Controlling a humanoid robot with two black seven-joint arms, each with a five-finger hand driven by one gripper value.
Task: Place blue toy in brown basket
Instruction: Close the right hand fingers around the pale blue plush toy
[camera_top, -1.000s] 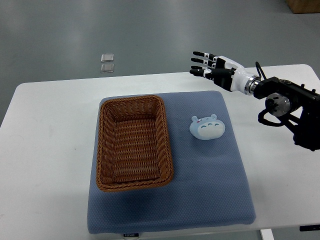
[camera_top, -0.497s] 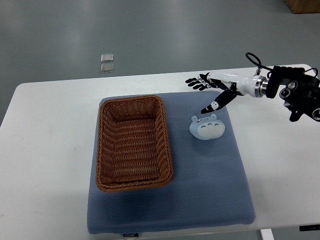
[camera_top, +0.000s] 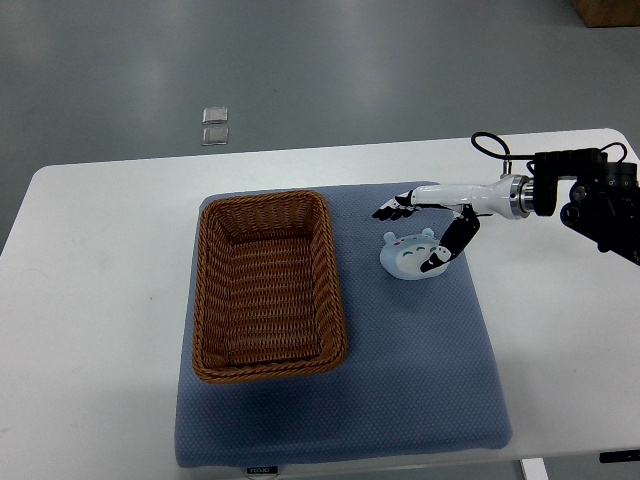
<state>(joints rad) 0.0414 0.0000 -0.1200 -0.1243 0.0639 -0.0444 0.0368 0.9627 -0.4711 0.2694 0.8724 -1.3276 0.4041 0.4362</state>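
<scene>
A white table (camera_top: 90, 300) spanning the view, with a blue mat (camera_top: 420, 390) laid over its middle. On the left half of the mat, a brown basket (camera_top: 268, 286), rectangular and woven, long side running away from the camera, nothing inside it. Beyond the table's far edge, on the grey floor (camera_top: 330, 70), two small clear squares (camera_top: 214, 125) set one behind the other. Right of the basket, apart from it and still on the mat, a blue toy (camera_top: 410, 254): pale, rounded, little ears on top and a face on the upper side. Over and around the toy, the right hand (camera_top: 425, 225), reaching in from the right edge on a white forearm (camera_top: 480, 194). Fingers (camera_top: 396, 207) stretched out flat just past the toy's far side, thumb (camera_top: 448, 246) angled down against the toy's right flank, black tip touching or very nearly touching it. Spread wide, then, bracketing the toy rather than clamped on it; nothing lifted, toy flat on the mat. Farther right, black wrist housing (camera_top: 590, 195) with a looped cable (camera_top: 490, 146) above the bare tabletop. At the top right corner, a scrap of a brown box (camera_top: 608, 10) on the floor.
</scene>
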